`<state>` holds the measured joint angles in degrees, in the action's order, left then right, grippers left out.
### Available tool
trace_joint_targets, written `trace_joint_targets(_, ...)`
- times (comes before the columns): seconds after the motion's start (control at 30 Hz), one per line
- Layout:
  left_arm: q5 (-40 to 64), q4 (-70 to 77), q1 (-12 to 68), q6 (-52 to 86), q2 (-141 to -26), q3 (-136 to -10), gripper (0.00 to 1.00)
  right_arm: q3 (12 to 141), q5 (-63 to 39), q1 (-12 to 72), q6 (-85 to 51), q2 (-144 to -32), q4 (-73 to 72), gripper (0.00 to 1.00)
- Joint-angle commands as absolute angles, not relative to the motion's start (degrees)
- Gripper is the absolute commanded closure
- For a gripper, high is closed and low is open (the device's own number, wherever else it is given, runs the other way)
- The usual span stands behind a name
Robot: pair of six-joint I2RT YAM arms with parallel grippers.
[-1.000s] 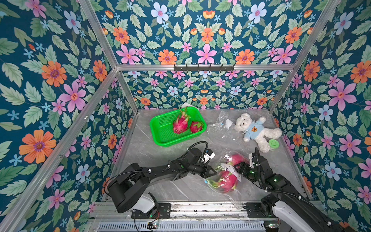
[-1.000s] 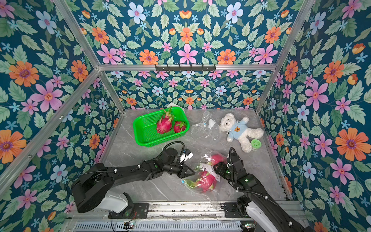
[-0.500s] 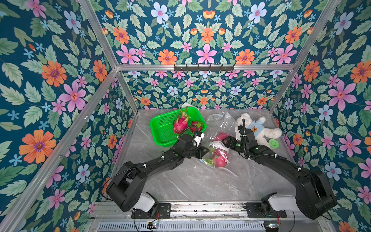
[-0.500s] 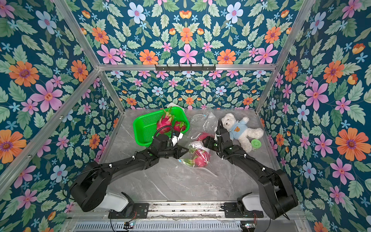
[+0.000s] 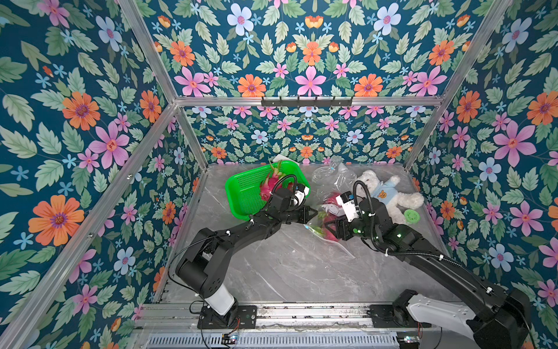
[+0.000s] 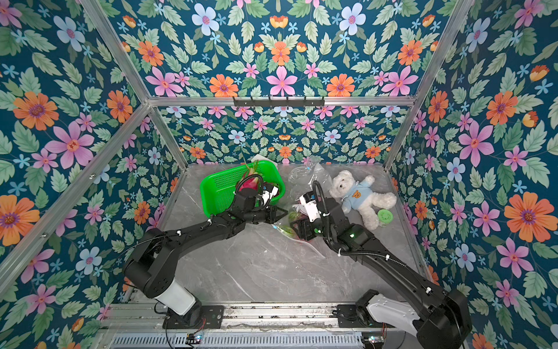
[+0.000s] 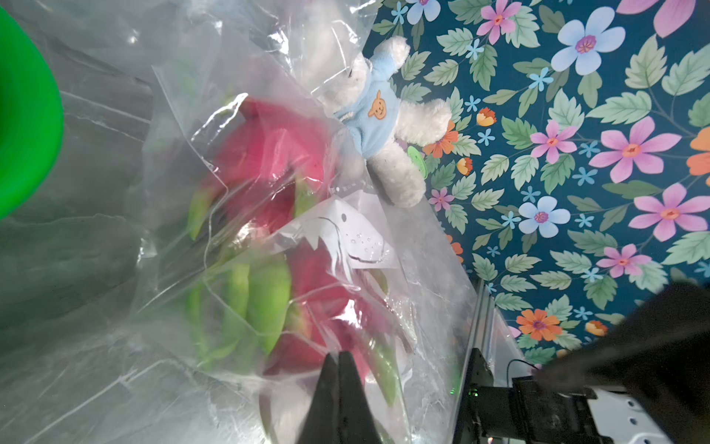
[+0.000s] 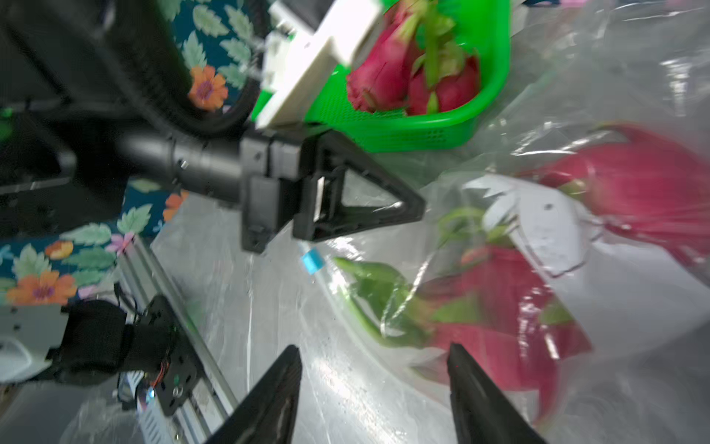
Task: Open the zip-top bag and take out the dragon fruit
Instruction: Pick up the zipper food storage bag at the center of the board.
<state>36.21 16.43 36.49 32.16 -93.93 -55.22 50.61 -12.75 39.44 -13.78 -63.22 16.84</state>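
Note:
The clear zip-top bag [image 5: 329, 238] lies mid-table, just right of the basket, with two pink dragon fruit [image 7: 269, 153] [image 8: 495, 307] and a white paper label inside. My left gripper [image 5: 313, 213] [image 7: 340, 355] is shut, pinching the bag's film at its near-left edge; the right wrist view shows its tip [image 8: 417, 207] against the plastic. My right gripper [image 5: 330, 229] [image 8: 374, 350] is open and hovers low over the bag, one fingertip [image 8: 455, 348] beside the nearer fruit. A blue zip slider [image 8: 311, 259] shows on the bag's edge.
The green basket [image 5: 241, 193] [image 6: 217, 187] at the back left holds two more dragon fruit [image 5: 271, 182] [image 8: 384, 84]. A white teddy bear [image 5: 383, 193] and a green lid [image 5: 412, 216] lie to the right. Another crumpled clear bag [image 5: 332, 175] sits at the back.
My left arm has carried the bag from the table's front edge toward the back, up beside the basket. The right gripper's jaws have drawn slightly narrower.

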Motion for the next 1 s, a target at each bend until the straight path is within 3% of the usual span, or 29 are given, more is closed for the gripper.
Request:
trace_joint_targets(0.0,39.9,19.4,36.4,35.5,-94.5,-55.7,0.96,50.1,-8.1,42.8,-7.4,-64.9,15.1,0.39)
trace_joint_targets(0.23,40.3,17.4,36.4,35.0,-93.9,-56.3,0.96,50.4,-7.8,44.4,-4.6,-69.5,7.5,0.44)
trace_joint_targets(0.73,40.7,17.6,36.2,35.6,-94.8,-56.4,0.96,52.3,2.7,50.9,1.2,-75.7,1.8,0.63)
trace_joint_targets(0.97,41.0,17.9,36.2,35.8,-94.6,-56.3,0.96,52.8,4.2,51.3,1.8,-77.7,2.0,0.66)
